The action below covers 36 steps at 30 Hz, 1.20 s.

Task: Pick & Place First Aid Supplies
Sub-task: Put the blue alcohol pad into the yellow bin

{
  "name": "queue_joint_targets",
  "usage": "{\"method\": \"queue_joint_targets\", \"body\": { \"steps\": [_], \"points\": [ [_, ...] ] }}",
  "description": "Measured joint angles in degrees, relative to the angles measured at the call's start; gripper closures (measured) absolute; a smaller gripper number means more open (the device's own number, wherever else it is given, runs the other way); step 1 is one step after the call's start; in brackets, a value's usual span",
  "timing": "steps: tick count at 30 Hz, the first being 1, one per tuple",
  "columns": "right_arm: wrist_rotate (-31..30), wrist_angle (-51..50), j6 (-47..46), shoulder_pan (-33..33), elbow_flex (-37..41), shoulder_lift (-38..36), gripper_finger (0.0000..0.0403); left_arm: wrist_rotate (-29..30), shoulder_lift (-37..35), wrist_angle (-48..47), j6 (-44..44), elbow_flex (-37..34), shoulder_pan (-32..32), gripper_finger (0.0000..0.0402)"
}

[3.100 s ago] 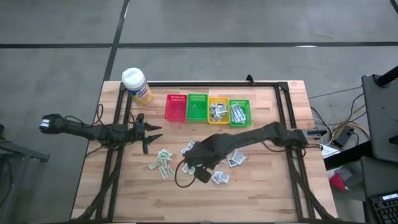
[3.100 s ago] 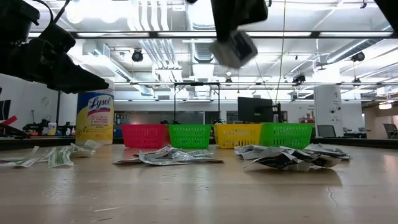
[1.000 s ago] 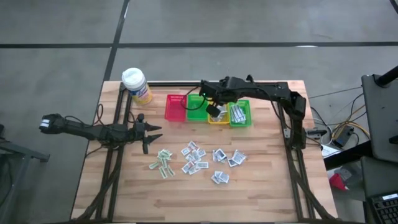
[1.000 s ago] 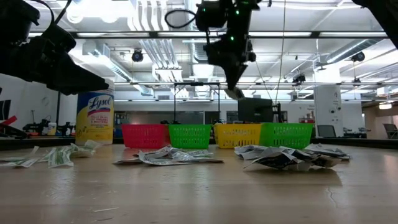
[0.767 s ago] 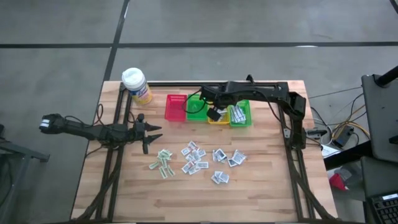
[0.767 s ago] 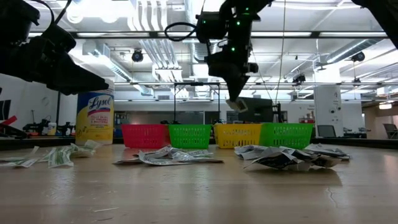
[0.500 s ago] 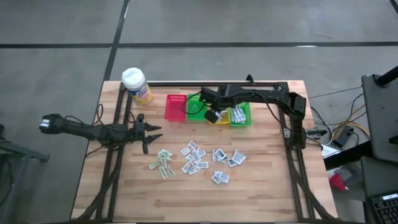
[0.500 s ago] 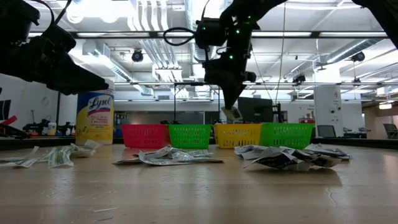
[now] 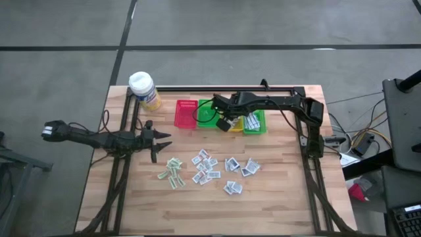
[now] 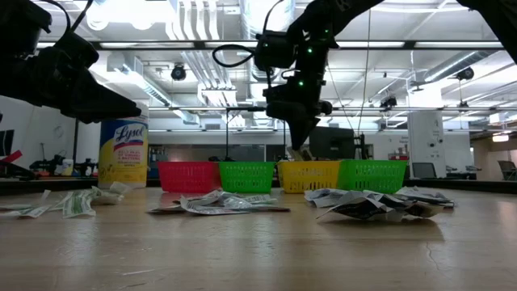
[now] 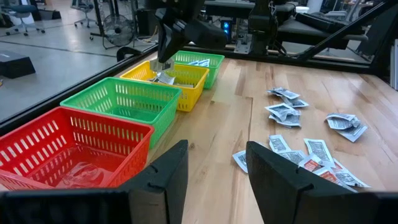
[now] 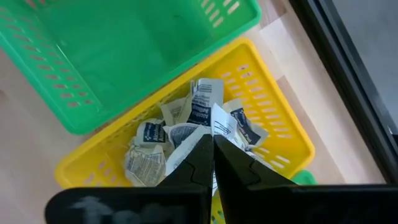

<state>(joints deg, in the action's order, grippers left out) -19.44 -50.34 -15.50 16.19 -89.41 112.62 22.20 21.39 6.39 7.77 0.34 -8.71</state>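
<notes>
My right gripper (image 9: pixel 223 124) hangs over the yellow basket (image 9: pixel 231 125), shut on a small white packet (image 12: pixel 219 124), one of the first aid supplies. Several more packets lie in that basket (image 12: pixel 155 155) and in the green basket (image 9: pixel 255 120) to its right. Loose packets (image 9: pixel 209 167) lie scattered flat on the middle of the table. My left gripper (image 9: pixel 161 139) waits open at the table's left, with nothing between its fingers (image 11: pixel 163 180). My right gripper pinches the white packet between its two fingertips (image 12: pixel 202 152), by the packet's near edge (image 12: pixel 214 134). The fingers come from above, slanting down. The packet hangs below the fingertips (image 10: pixel 300 152), at about the yellow basket's rim, above the packets lying inside.
A red basket (image 9: pixel 186 113) and a green one (image 9: pixel 208 113) stand left of the yellow one, in a row near the far edge. A yellow bottle with a white cap (image 9: pixel 145 90) stands at the far left corner. Green-printed packets (image 9: pixel 172 172) lie left of the pile.
My right gripper has come across over the yellow basket with the packet, staying shut, from above the loose packets on the middle of the table, and a little lower.
</notes>
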Motion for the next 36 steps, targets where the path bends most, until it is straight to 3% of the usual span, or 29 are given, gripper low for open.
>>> {"method": "queue_joint_targets", "body": {
  "steps": [14,28,36],
  "points": [
    [3.0,0.0,4.0,0.0,0.7,0.0,0.0391,0.0,0.0,0.0,0.0,0.0,0.0,0.0243],
    [7.0,-1.2,6.6,0.7,-0.8,0.0,0.0286,0.0,0.0,0.0,0.0,0.0,0.0,0.0243],
    [8.1,-9.8,6.9,-0.6,-8.5,0.0,0.0266,0.0,0.0,0.0,0.0,0.0,0.0,0.0243]
  ]
}}
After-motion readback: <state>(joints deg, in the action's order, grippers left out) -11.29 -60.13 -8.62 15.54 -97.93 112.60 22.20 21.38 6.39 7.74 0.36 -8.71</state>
